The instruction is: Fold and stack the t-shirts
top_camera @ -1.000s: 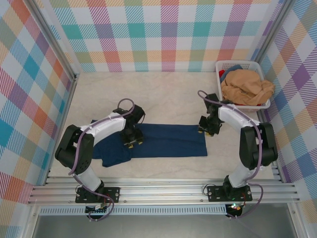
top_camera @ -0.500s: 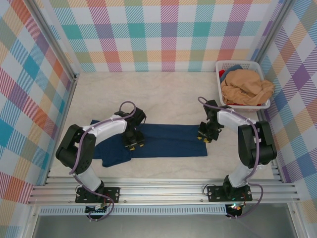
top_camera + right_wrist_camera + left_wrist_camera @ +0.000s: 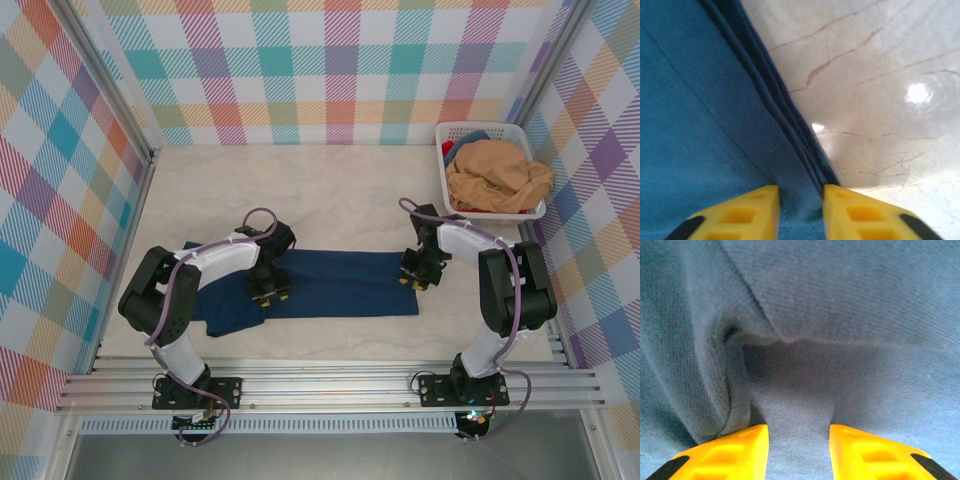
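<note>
The navy t-shirt lies folded into a long band across the table, with a sleeve part sticking out at its left end. My left gripper is down on the band's left part. In the left wrist view its yellow fingers are apart over the navy cloth, beside a raised fold; left gripper. My right gripper sits at the band's right end, its jaws partly open at the layered folded edge of the navy t-shirt; right gripper. The tan-orange t-shirt lies crumpled in the basket.
A white slotted basket stands at the back right against the checked wall, with a bit of blue and red cloth under the tan shirt. Pale marbled table surrounds the band. Checked walls close three sides.
My right gripper came down and slightly nearer onto the shirt's right edge and its jaws narrowed on it. My left gripper shifted a little nearer on the cloth.
</note>
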Available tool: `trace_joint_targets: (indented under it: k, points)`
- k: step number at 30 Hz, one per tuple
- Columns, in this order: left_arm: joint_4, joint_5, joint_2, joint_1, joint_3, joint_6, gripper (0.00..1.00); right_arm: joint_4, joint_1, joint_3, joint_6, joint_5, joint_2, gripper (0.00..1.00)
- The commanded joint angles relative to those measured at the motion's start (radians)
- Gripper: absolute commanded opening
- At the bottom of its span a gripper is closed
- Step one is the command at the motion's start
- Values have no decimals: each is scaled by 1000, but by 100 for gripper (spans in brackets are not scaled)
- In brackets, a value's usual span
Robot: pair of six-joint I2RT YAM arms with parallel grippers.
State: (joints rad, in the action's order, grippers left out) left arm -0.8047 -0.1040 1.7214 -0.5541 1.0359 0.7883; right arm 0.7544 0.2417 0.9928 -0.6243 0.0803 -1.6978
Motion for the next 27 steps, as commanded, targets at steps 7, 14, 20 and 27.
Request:
trace_joint_targets:
  k: [7, 14, 20, 27]
  points:
    - [-48, 101, 81, -7, -22, -20, 31, 31, -12, 96, 28, -96, -24, 8]
    - [-42, 133, 122, -7, -28, -25, 30, 72, -27, 132, 57, -128, -39, 9]
    - [-42, 130, 112, -7, -18, -38, 31, 79, -28, 137, 65, -121, -48, 16]
    - [-219, 230, -109, -3, 58, 9, 51, 75, -28, 138, 60, -88, -39, 35]
